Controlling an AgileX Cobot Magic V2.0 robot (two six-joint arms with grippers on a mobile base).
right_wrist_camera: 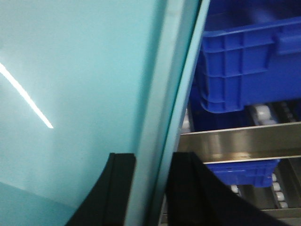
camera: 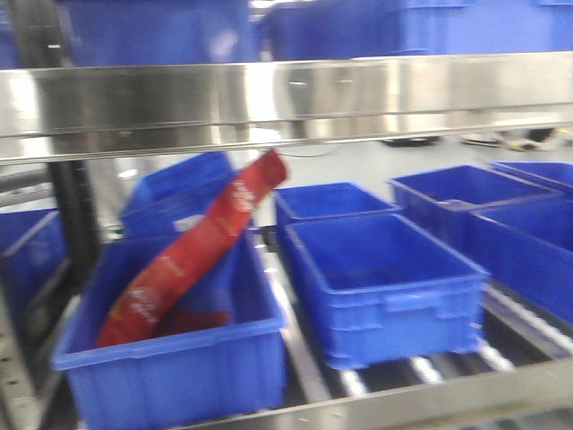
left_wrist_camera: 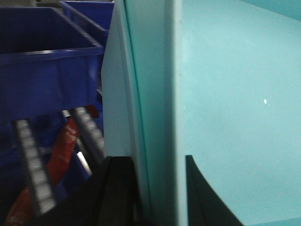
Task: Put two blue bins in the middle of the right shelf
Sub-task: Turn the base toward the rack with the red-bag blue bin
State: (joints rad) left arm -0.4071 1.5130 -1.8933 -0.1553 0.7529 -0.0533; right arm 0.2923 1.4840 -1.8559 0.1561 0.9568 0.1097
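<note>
A pale teal-blue bin fills both wrist views: its wall and rim show in the left wrist view (left_wrist_camera: 235, 94) and the right wrist view (right_wrist_camera: 70, 70). My left gripper (left_wrist_camera: 157, 188) is shut on the bin's rim wall, one black finger on each side. My right gripper (right_wrist_camera: 150, 188) is shut on the opposite rim wall in the same way. Neither gripper nor the held bin shows in the front view. There, several blue bins stand on a roller shelf, one open and empty at the centre (camera: 385, 287).
A front-left blue bin (camera: 179, 367) holds a red packet (camera: 197, 246). More blue bins stand behind (camera: 331, 199) and to the right (camera: 519, 242). A steel shelf beam (camera: 286, 98) crosses above, with bins on top (camera: 403, 27). Rollers (left_wrist_camera: 33, 165) and a steel rail (right_wrist_camera: 235, 141) lie close by.
</note>
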